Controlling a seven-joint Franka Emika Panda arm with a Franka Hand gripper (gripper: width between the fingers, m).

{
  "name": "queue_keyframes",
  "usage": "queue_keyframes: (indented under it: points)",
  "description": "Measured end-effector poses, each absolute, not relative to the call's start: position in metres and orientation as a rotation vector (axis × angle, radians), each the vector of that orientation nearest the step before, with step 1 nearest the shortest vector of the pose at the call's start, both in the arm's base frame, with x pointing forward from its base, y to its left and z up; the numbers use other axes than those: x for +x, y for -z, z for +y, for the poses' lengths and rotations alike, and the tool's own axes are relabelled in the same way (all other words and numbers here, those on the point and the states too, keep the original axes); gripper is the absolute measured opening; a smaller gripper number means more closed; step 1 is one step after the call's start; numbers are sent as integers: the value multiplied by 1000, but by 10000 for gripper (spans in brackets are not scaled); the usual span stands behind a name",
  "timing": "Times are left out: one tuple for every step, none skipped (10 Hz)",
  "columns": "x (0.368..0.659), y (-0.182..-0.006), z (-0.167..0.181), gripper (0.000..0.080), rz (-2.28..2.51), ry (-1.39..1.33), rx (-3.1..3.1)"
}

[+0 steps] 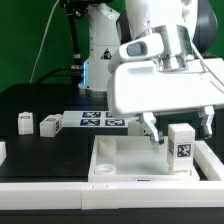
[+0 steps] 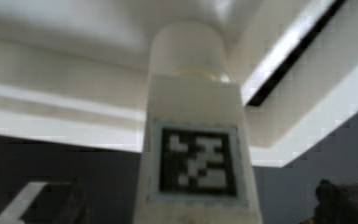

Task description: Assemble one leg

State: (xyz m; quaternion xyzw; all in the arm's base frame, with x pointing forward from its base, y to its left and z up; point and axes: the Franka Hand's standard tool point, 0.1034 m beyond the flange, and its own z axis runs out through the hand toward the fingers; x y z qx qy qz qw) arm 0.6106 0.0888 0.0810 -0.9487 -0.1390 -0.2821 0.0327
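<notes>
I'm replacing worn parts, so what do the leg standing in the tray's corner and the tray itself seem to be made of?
Leg: seems white plastic, smooth and matte with rounded edges; the black-and-white tag looks like a printed sticker.
Tray: also looks like white plastic, one piece with raised walls and a soft sheen. Whether moulded or printed, I cannot tell.

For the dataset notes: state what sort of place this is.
Probably a robotics lab bench: a black table in front of a green backdrop, the marker board lying flat on it, and tagged white furniture parts, such as the leg standing in the square top.
</notes>
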Motion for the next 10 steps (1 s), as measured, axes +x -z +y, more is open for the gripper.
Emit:
queue_keyframes:
  points:
    - [612,-83,88,649,-428,854,-2924]
    - [610,-81,92,649,-441,808,-2929]
    - [610,-81,92,649,-441,803,-2930]
    - [607,-79,95,649,-457,717,-2942]
    - [604,-78,101,649,-472,571,-2958]
    - [600,-78,106,649,-418,397,-2981]
    - [600,-81,109,649,-380,255,-3016]
    - [602,-85,102,649,-381,145,-3046]
    - [599,-88,97,649,-361,-18,-3063]
    - [598,-90,98,649,-373,-199,-3056]
